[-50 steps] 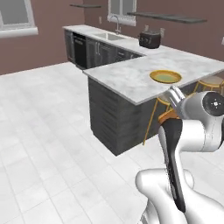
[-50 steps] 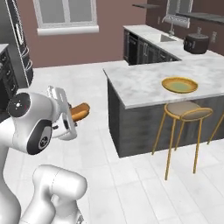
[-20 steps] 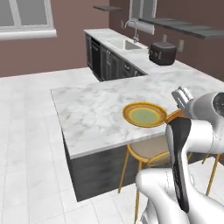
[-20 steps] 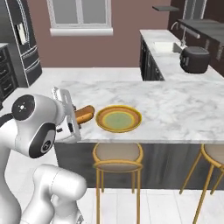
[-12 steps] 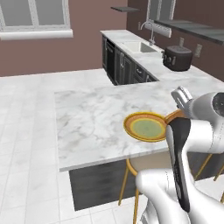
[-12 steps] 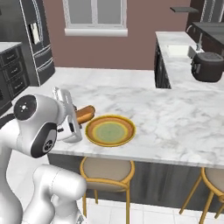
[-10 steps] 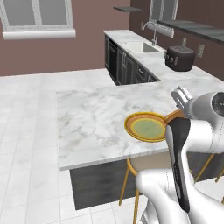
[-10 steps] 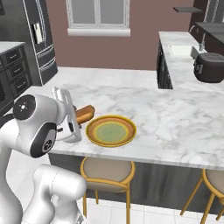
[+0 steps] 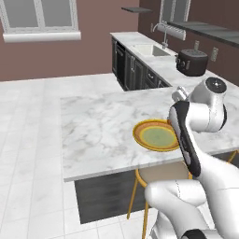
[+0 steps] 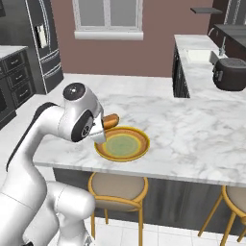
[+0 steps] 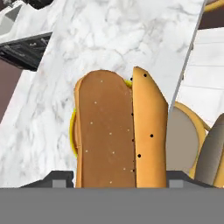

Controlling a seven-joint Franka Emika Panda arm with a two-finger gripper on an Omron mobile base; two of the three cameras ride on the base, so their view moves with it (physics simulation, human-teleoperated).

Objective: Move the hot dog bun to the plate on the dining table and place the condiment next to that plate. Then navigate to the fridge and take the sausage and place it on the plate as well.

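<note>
Pinching the hot dog bun (image 11: 120,131) between its fingers, the gripper (image 10: 102,129) hangs just above the plate (image 10: 122,143) — in the right base view the bun pokes out past the wrist at about 10 o'clock of the plate, over its rim. In the hand view the bun runs lengthwise away from the camera, its split a dark seam between a broad toasted half and a narrower golden one, with a sliver of the plate's yellow edge showing behind it.

The plate sits near the front edge of the dining table (image 9: 102,126), directly over a round stool (image 10: 116,187) tucked beneath. At roughly 2 o'clock from the plate, well apart on the far counter, stands a dark toaster (image 10: 230,74); a sink (image 9: 149,49) lies beyond it. The fridge (image 10: 36,43) stands at about 10 o'clock in the right base view, far across the floor.

The bun should be light and soft, easily dented, so the hold across its two halves looks sensible — squeezing harder would likely crush the split shut. It is probably not slippery, and a low release over the plate's centre should keep it from rolling off the raised rim.
</note>
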